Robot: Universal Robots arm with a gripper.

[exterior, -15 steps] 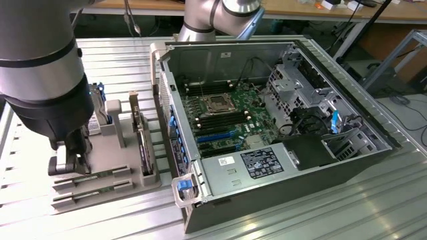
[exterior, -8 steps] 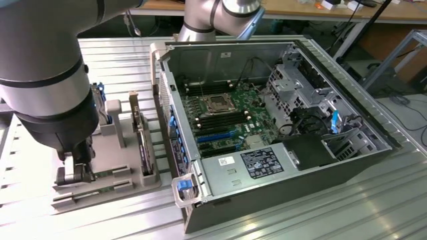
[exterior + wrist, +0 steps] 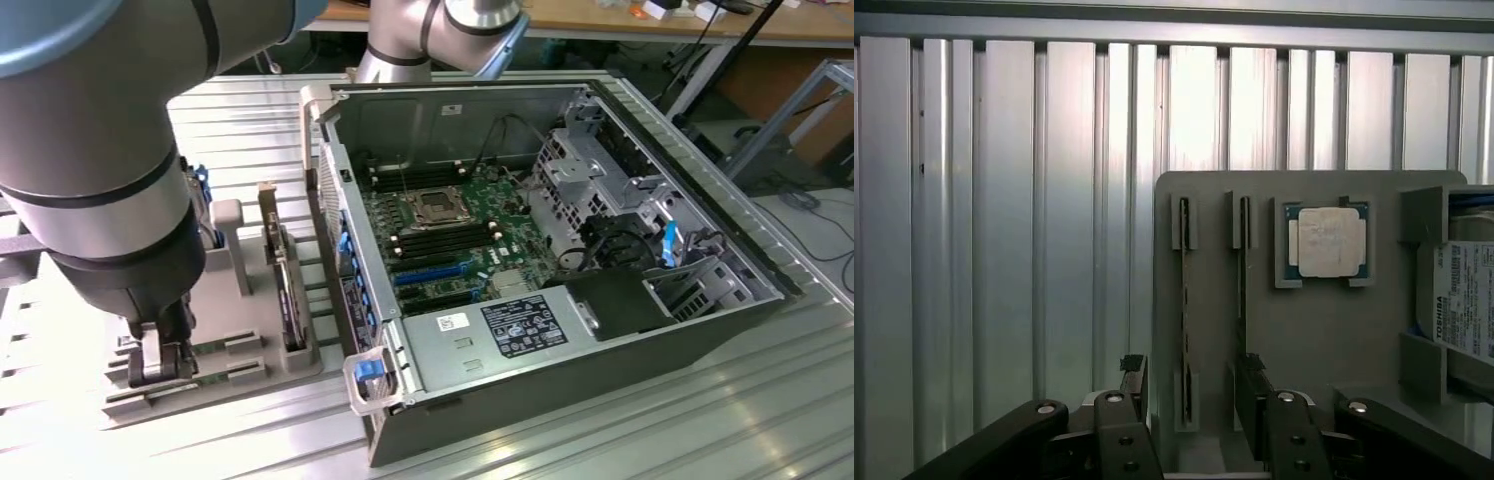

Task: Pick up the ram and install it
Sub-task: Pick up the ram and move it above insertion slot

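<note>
Two rams stand on edge in slots of a grey holder tray (image 3: 1304, 330). One ram (image 3: 1185, 300) runs between my fingertips. The other ram (image 3: 1243, 265) lies beside it, its near end under one finger (image 3: 1254, 400). My gripper (image 3: 1194, 410) is open, the jaws astride the first ram's near end with a gap on each side. In the exterior view the gripper (image 3: 160, 365) hangs low over the grey tray (image 3: 254, 375), to the exterior view's left of the open computer case (image 3: 561, 330). The motherboard (image 3: 461, 250) lies exposed inside the case.
A square silver CPU chip (image 3: 1326, 243) sits in a tray pocket beside the rams. A labelled hard drive (image 3: 1466, 300) stands at the tray's far side. The ribbed metal table (image 3: 1004, 220) surrounds the tray. The case wall (image 3: 350, 250) rises close to the tray.
</note>
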